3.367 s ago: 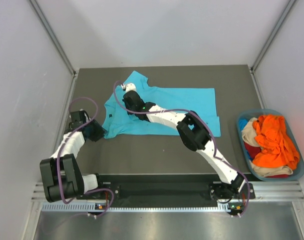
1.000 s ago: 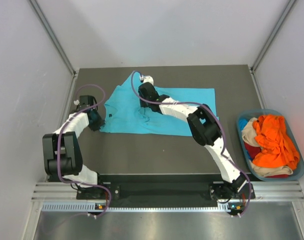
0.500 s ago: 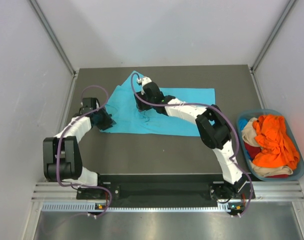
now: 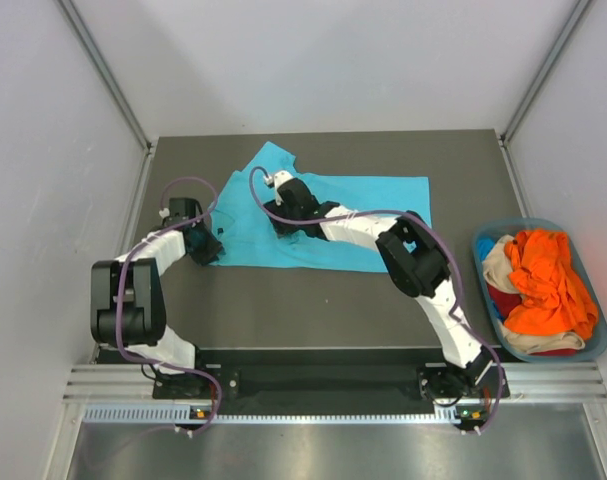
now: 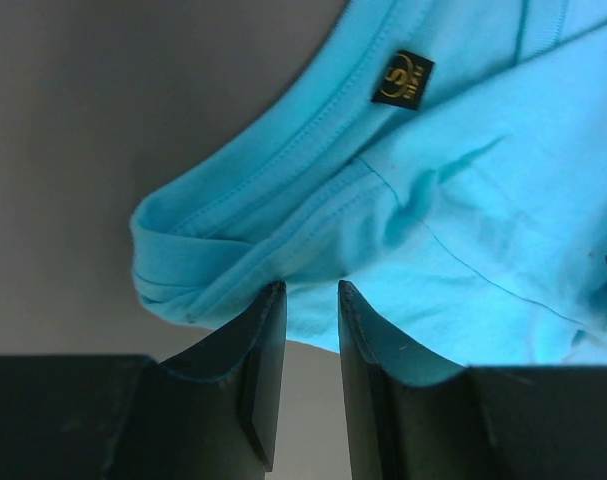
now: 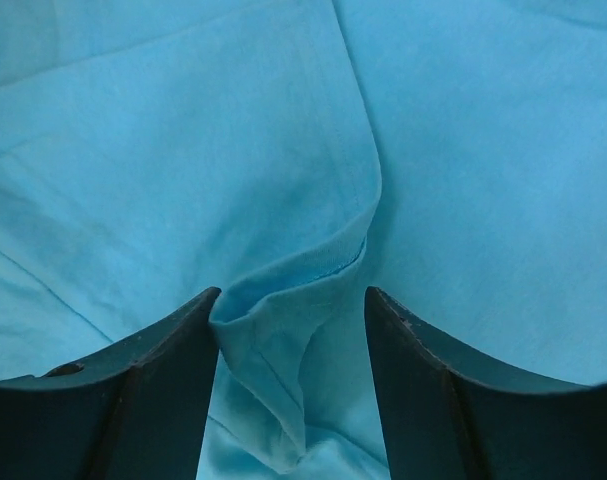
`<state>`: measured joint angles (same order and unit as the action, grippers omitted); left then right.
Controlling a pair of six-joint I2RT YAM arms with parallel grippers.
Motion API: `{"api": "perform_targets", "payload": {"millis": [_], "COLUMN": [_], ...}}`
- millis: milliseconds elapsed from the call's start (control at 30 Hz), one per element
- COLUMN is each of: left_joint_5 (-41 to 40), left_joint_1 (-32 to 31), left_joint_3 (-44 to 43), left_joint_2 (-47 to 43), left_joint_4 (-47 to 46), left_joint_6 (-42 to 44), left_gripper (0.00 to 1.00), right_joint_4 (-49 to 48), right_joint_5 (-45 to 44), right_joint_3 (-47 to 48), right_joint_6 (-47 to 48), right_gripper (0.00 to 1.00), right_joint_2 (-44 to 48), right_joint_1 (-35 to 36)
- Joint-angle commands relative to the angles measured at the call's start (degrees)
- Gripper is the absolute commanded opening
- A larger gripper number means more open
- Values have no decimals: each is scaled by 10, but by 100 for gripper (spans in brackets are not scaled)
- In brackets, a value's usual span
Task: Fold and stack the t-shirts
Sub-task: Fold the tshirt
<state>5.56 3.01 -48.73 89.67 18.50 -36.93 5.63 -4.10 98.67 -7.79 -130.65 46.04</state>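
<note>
Left fingers [image 5: 253, 370] part open at turquoise t-shirt [image 5: 463, 230] hem; right fingers [image 6: 143, 390] apart, arm outstretched leftward.

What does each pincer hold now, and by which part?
The right pincer stands open astride a ridge of the shirt and holds nothing. The left pincer has its tips at the shirt's rolled edge; it is part open and grips nothing.

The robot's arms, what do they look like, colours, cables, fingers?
Both the left arm and right arm have white link shells with black joint housings. A thin purple cable loops along each. The left gripper and right gripper have dark, flat, wedge-shaped fingers.
</note>
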Motion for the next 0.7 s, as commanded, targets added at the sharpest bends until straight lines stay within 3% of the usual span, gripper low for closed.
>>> {"api": "perform_targets", "payload": {"millis": [0, 33, 100, 167, 400, 667], "left_joint_5": [-36, -38, -49, -71, -102, -154], "left_joint_1": [0, 0, -1, -1, 0, 0], "left_joint_3": [-6, -5, -3, -1, 1, -8], "left_joint_2": [11, 15, 16, 14, 14, -4], "left_joint_4": [7, 8, 12, 18, 33, 65], "left_joint_6": [5, 5, 6, 7, 9, 11], "left_gripper": [33, 32, 33, 32, 33, 33], "right_joint_4": [-16, -16, -18, -32, -36, -22], "right_joint_5": [-39, -52, -98, -142, -218, -210], "right_joint_3": [27, 26, 19, 5, -38, -68], "right_joint_6": [13, 9, 2, -5, -27, -48], "right_gripper": [58, 55, 36, 28, 38, 40], "right_joint_2": [-9, -9, -5, 11, 45, 100], "right_joint_1": [10, 11, 12, 12, 4, -19]}}
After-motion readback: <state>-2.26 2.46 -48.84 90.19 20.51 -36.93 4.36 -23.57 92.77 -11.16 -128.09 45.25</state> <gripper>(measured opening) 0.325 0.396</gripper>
